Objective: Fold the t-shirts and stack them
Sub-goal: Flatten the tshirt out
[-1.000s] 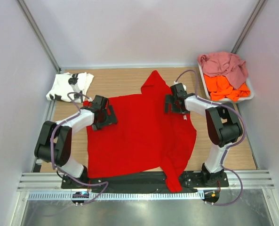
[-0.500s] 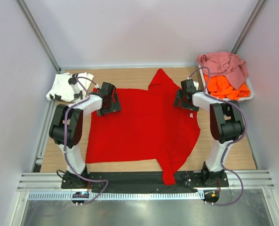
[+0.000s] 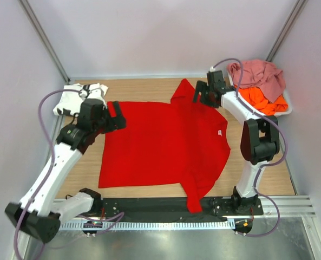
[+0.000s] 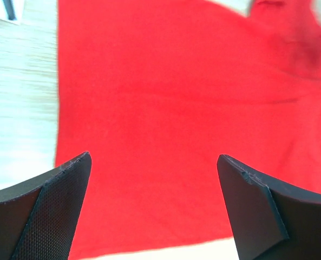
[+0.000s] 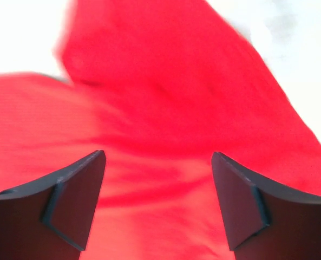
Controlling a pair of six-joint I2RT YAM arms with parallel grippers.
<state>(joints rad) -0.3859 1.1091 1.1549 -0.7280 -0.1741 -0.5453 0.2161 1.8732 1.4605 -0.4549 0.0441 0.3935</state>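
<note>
Red t-shirt (image 3: 165, 146) flat, left tool (image 3: 118, 117) wide at its left edge, right tool (image 3: 198, 92) wide at far edge

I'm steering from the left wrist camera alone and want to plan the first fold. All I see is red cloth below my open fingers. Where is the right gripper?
Observer: The right gripper is open over the far sleeve of the red shirt, close to the tray at the far right.
Operator: Does the shirt lie fully on the table?
Observer: No. Its near sleeve hangs over the front edge of the table, beside the right arm's base.
</note>
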